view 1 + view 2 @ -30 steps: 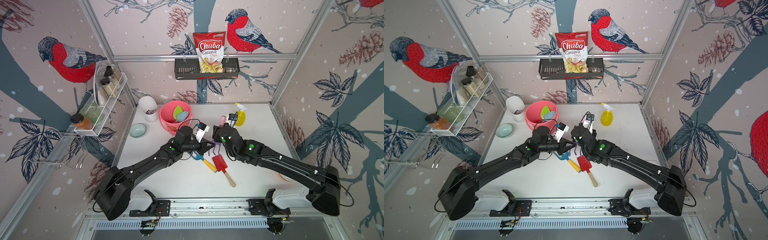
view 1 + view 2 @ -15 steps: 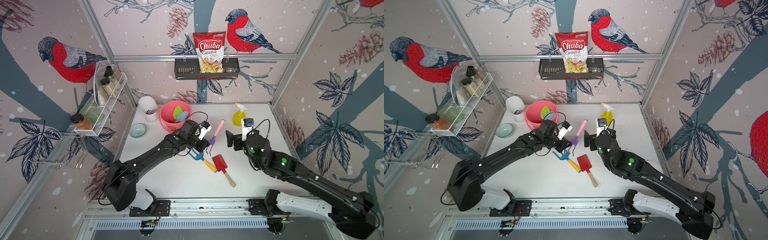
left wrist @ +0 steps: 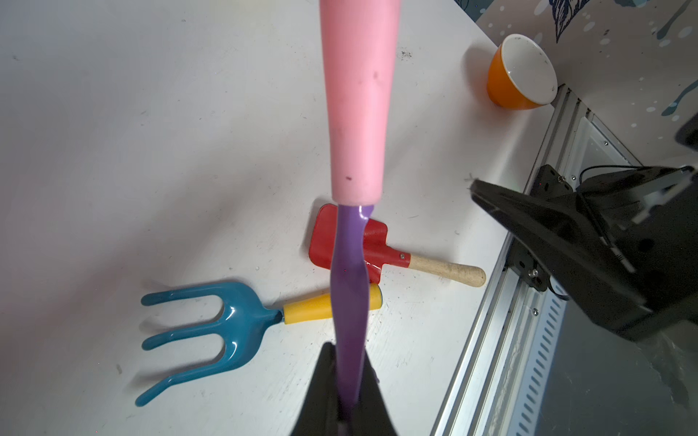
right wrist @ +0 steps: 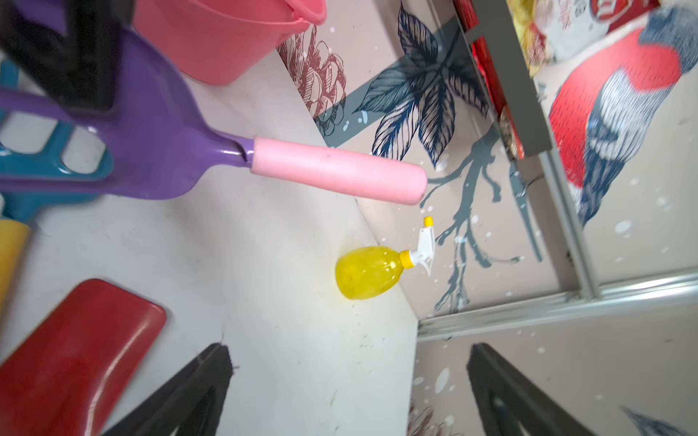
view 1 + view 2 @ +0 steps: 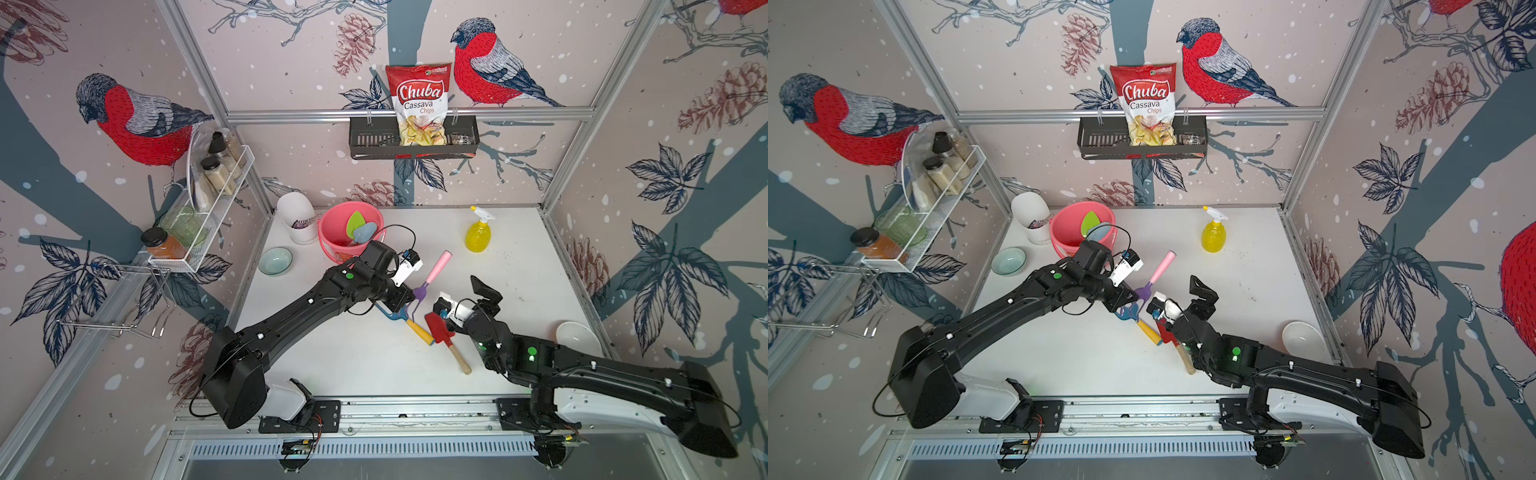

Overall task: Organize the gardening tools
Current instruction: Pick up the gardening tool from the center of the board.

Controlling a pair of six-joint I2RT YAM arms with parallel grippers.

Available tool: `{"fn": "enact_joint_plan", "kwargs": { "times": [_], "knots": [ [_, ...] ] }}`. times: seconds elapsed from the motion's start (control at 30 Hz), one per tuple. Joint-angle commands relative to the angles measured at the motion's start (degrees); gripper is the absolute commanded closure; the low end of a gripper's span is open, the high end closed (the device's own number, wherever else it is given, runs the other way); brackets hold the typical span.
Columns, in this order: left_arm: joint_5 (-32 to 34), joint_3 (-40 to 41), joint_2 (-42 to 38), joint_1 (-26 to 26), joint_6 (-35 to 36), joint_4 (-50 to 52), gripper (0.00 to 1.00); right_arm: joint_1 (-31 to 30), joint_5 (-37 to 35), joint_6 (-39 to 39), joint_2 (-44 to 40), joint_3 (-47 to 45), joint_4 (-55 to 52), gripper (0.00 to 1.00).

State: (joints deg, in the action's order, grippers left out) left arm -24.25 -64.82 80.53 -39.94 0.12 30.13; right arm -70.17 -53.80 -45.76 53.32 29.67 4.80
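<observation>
Left gripper (image 3: 347, 377) is pinching the purple-pink fork (image 5: 432, 272) by its purple head, holding it tilted clear of the white table (image 5: 519, 257), just above the blue-yellow fork (image 5: 409, 324) and red wooden-handled shovel (image 5: 438, 328) lying side by side. Right gripper (image 5: 463, 297) is hovering beside the shovel's blade, jaws gaping wide, gripping nothing.

We read "Chuba Cassava Chips" on the red snack bag (image 5: 418, 104) standing in the black wall basket (image 5: 374, 143).
</observation>
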Motion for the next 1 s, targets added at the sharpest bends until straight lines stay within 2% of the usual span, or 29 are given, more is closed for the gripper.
{"fn": "enact_joint_plan", "kwargs": {
  "times": [0.0, 0.13, 0.27, 0.73, 0.83, 0.97],
  "knots": [
    [-1.8, -0.7, -0.5, -0.1, 2.0, 2.2, 1.0, -0.1, -1.7, -24.2, 0.5, -5.4, 20.9, 0.0],
    [-2.1, -0.8, -0.3, -0.2, 3.0, 3.9, 1.0, 0.2, 1.7, -31.8, 0.6, -9.6, 30.7, 0.0],
    [-1.8, -0.4, -0.2, -0.3, 3.3, 4.8, 1.0, 1.0, 4.0, -34.3, 1.4, -9.9, 34.8, 0.0],
    [-0.7, -0.8, -0.8, -3.5, 5.0, 9.1, 1.0, 3.6, 15.5, -32.6, 5.7, -8.1, 31.5, 0.01],
    [-1.0, -1.0, -0.8, -4.1, 5.4, 9.9, 1.0, 4.5, 17.2, -32.6, 6.6, -8.1, 31.1, 0.03],
    [-0.7, -1.4, -0.8, -4.5, 6.1, 10.8, 1.0, 6.0, 19.1, -32.8, 7.5, -8.3, 30.6, 0.13]
  ]
}}
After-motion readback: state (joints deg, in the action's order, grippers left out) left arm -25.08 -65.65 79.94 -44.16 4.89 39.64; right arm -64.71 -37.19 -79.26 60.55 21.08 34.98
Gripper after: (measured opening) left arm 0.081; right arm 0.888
